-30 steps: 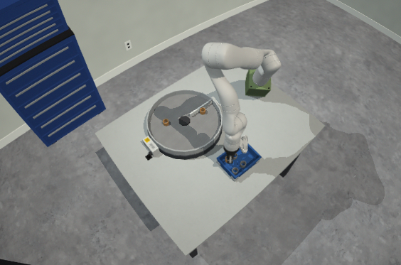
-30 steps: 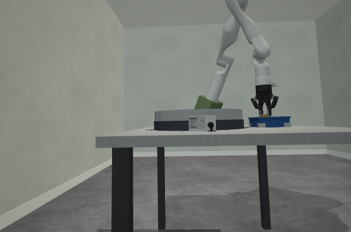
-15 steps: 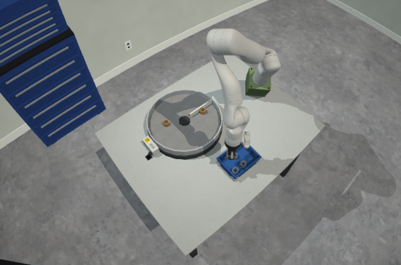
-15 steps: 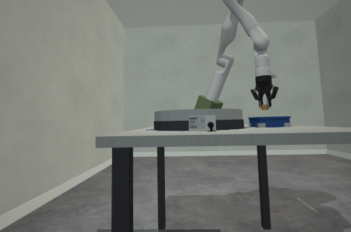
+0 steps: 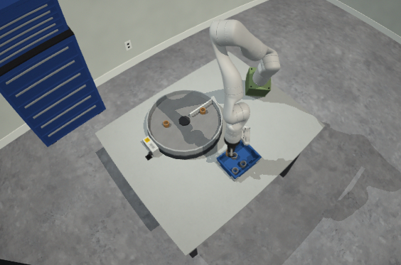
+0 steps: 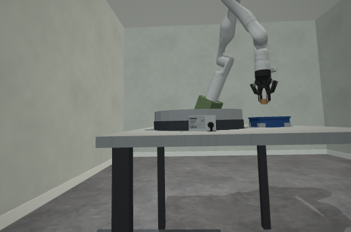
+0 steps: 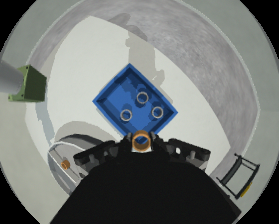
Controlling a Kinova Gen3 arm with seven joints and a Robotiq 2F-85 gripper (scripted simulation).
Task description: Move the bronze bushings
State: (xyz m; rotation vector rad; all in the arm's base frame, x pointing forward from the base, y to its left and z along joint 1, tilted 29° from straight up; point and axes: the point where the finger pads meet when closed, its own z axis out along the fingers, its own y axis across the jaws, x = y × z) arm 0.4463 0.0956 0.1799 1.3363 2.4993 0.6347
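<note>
Bronze bushing [image 5: 227, 153] [image 6: 264, 101] [image 7: 141, 140] was held upright, clasped in the hand [image 5: 231, 153] [image 6: 264, 100] [image 7: 141, 137] above the crate [image 5: 255, 158] [image 6: 270, 122] [image 7: 106, 113]; from there, the disc [image 5: 174, 138] lay toward the tabletop's [image 5: 199, 191] [image 6: 218, 140] [image 7: 65, 85] left corner, as seen from above.

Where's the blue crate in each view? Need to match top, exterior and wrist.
Top: blue crate right of center, below mid-height, beneath the arm's end.
Exterior: right side, below mid-height, on the table right of the turntable.
Wrist: center, slightly above mid-height, just above the jaws.
Shared landmark: the green arm base, visible in all three.
</note>
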